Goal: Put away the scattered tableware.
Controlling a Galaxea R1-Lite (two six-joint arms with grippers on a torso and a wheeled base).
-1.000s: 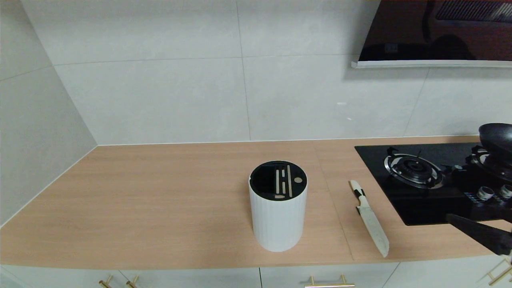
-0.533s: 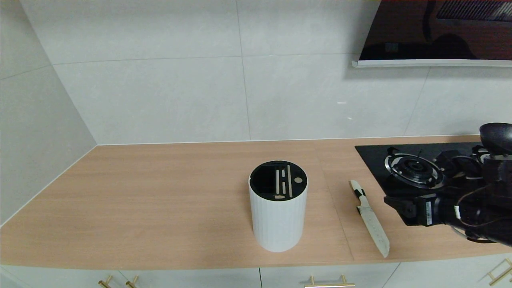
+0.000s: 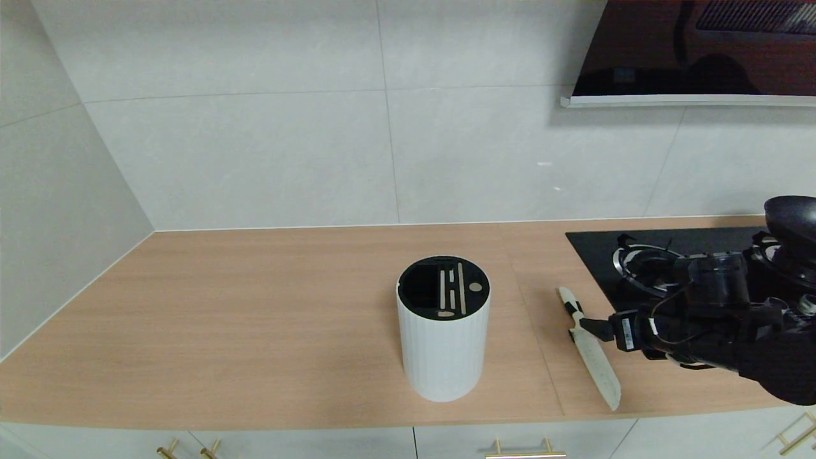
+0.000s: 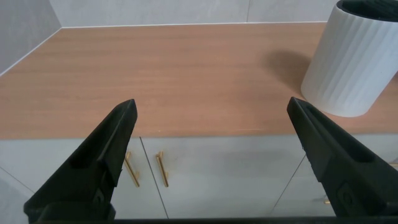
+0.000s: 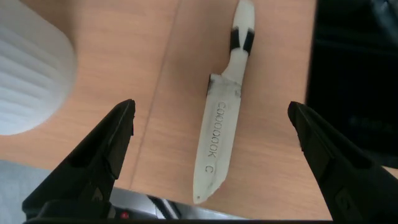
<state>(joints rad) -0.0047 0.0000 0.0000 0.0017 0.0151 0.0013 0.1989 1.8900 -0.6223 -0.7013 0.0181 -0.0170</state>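
A pale wooden counter runs below a grey tiled wall, with a dark range hood at the upper right of the head view. A black gas hob sits at the right edge beneath it, carrying a dark pan. Brass cabinet handles line the bottom edge. The right arm crosses in front of the hob and hides much of its near burner. A white ribbed knife holder with a black slotted top stands upright at centre frame, well apart from the hob.

The knife lies flat on the counter between the holder and the hob, touching neither. Its cream handle carries a black band and points toward the wall, and its pale speckled blade points toward the counter's front edge.

The right gripper hangs over the knife near where handle meets blade, its fingers spread wide to either side. It does not touch the knife yet. The left gripper, its fingers also wide apart, hovers short of the counter's front edge with the holder off to one side.

A second ago only a dark finger showed at the lower right of the head view. Half a second ago the right arm was over the hob's front edge, and it has since swung left to the knife. Knife and holder have not moved.
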